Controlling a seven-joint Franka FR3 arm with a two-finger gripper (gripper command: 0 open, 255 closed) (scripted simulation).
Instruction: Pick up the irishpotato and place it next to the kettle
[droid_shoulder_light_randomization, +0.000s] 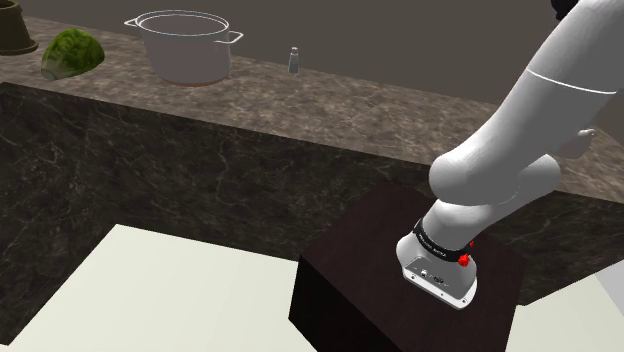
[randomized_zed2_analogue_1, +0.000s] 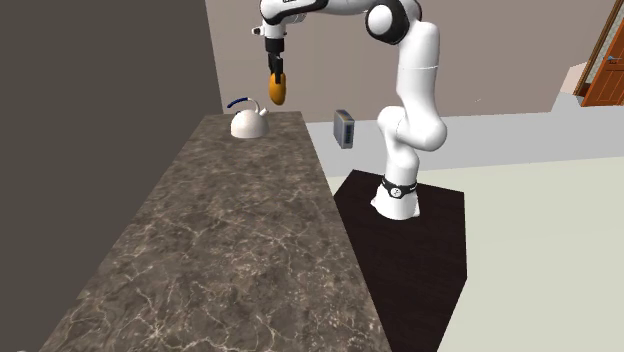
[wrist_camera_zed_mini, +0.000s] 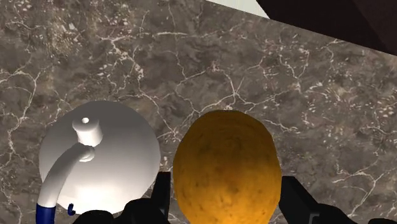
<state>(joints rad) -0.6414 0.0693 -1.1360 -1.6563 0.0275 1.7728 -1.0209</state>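
The potato (wrist_camera_zed_mini: 226, 167) is already off the surface and in the grip. It is a smooth, egg-shaped lump, orange-yellow with fine darker speckling and no blemish that shows. The gripper (wrist_camera_zed_mini: 229, 203) is clamped on it, with its black fingers (wrist_camera_zed_mini: 298, 205) pressed against the flanks, one on each side, and spread only as wide as the potato. In the second exterior view the potato hangs lengthwise below the hand, well above the dark marbled countertop (randomized_zed2_analogue_1: 230, 250), higher than the kettle (wrist_camera_zed_mini: 102, 156) and a little toward that view's right of it. The kettle is white and domed, with a knobbed lid and an arched handle that turns blue along its raised grip. Seen along the gripper, it stands on the counter just beside the spot under the potato. By this showing the pick-up is done and the carry looks nearly done. What is left is to lower the potato onto the bare stone beside the kettle without knocking it, let go and lift clear. Farther off, the white arm (randomized_zed2_analogue_1: 415, 80) rises from its dark stand (randomized_zed2_analogue_1: 440, 240), and the shoulder view shows a white pot (droid_shoulder_light_randomization: 188, 45) and a small shaker (droid_shoulder_light_randomization: 294, 60) on the counter.
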